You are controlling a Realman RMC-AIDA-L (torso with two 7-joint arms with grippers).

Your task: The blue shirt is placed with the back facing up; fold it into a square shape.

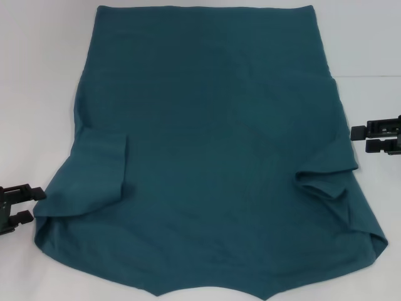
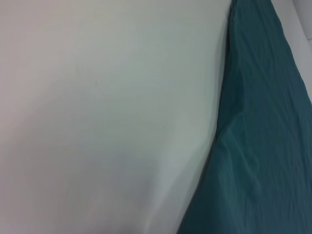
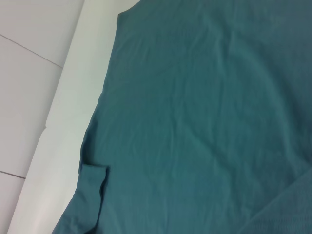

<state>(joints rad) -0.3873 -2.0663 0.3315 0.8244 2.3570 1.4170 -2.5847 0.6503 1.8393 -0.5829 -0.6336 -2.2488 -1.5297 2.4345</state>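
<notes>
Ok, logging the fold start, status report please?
Left gripper open beside shirt's left edge, right gripper open at its right edge, neither holding. Blue shirt flat, sleeves tucked in, body unfolded. Nothing in the way.

A plain white counter (image 1: pixel 37 75) carries everything. Spread flat on it lies the blue shirt (image 1: pixel 213 157), its plain side up, covering most of the surface, with both sleeves folded inward over the body. Bare white counter shows along both sides of the shirt and past its straight far edge
</notes>
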